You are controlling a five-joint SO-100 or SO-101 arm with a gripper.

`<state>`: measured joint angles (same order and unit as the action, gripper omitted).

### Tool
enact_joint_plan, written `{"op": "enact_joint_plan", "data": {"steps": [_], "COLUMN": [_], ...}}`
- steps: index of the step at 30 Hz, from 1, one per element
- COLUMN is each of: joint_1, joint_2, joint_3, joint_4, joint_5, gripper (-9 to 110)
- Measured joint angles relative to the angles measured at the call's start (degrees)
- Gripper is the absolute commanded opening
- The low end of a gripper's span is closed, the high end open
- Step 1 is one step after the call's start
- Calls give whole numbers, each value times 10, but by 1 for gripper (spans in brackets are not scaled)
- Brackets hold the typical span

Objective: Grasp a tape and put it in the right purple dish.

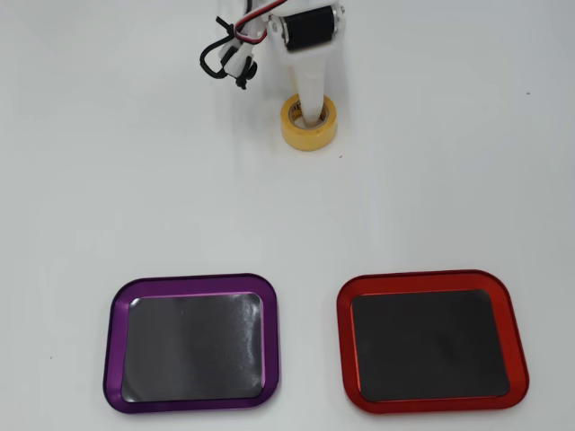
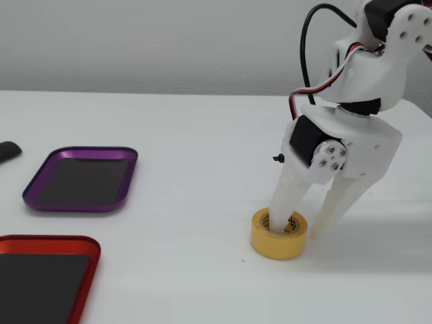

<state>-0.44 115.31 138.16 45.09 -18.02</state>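
Overhead view: the tape [image 1: 308, 124] lies on the white table [image 1: 135, 180], well apart from the purple dish [image 1: 192, 343] and red tray [image 1: 432, 339]. Fixed view: the gripper [image 2: 290, 225] straddles the roll's wall, jaws spread, seemingly not yet clamped.

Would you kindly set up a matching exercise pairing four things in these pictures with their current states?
1. small yellow-orange tape roll
2. shallow purple-rimmed tray
3. shallow red-rimmed tray
4. white two-finger tool

A. right of the other tray in the overhead view
B. holds nothing, farther from the fixed camera than the other tray
C. one finger in the core
D. flat on the table

Pairs: 1-D, 2-B, 3-A, 4-C
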Motion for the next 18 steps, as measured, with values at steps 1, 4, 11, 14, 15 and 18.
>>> {"op": "enact_joint_plan", "data": {"steps": [1,4,11,14,15,18], "joint_1": [0,0,-4,-4,-5,-7], "joint_2": [-10,-33,-61,-45,-38,11], "joint_3": [-3,-8,-22,-44,-49,-63], "joint_4": [-5,-16,-24,-19,-11,6], "joint_5": [-1,-4,-4,-4,-4,-3], "gripper": [10,1,-1,-1,-1,-1]}}
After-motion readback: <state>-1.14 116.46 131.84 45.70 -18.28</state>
